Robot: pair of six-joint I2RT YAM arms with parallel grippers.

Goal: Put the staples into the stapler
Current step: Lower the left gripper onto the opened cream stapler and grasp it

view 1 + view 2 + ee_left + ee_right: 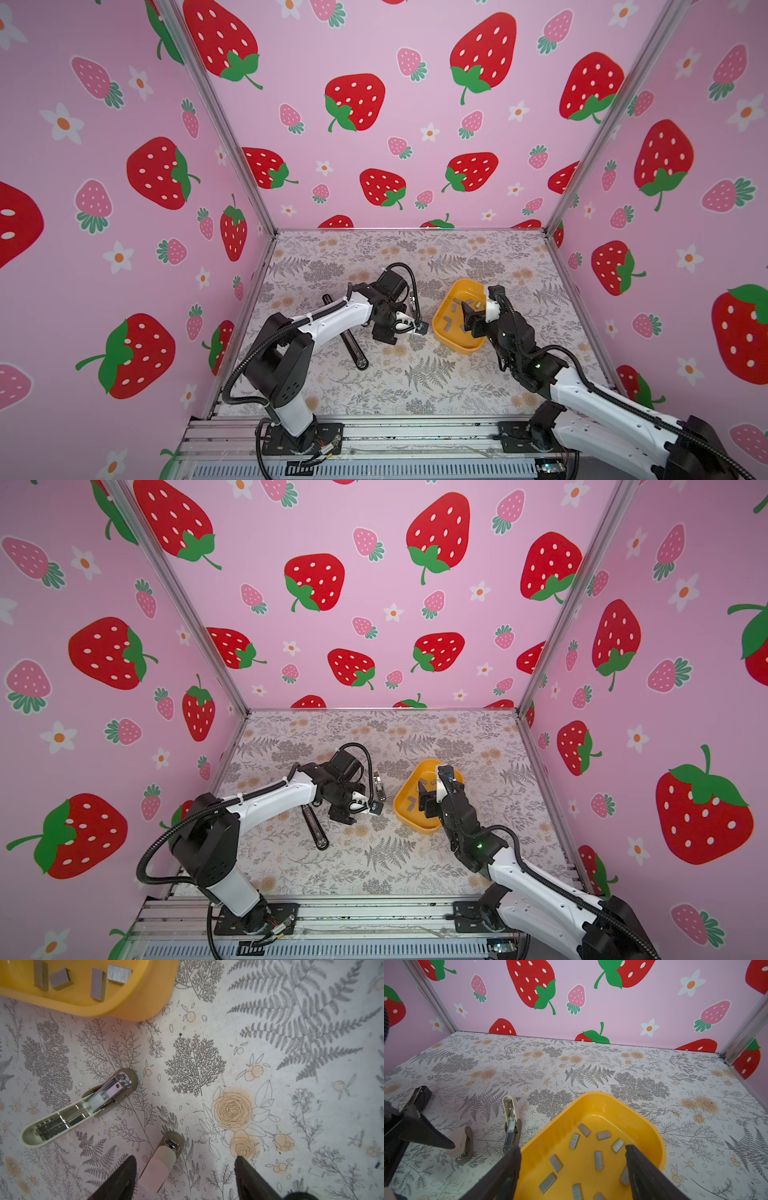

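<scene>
Just sm. grey metallic staples (598,1160)

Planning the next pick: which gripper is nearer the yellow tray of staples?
Right. The right gripper hangs over the yellow tray, jaws open above the staples; the left gripper is beside it, outside its rim.

Soft, even light is filling the scene, leaving faint shadows beside the yellow tray (591,1105) and a mild sheen on its inner wall. Far from the tray, wide-angle distortion is splaying the wall posts (221,124) in both top views.
</scene>
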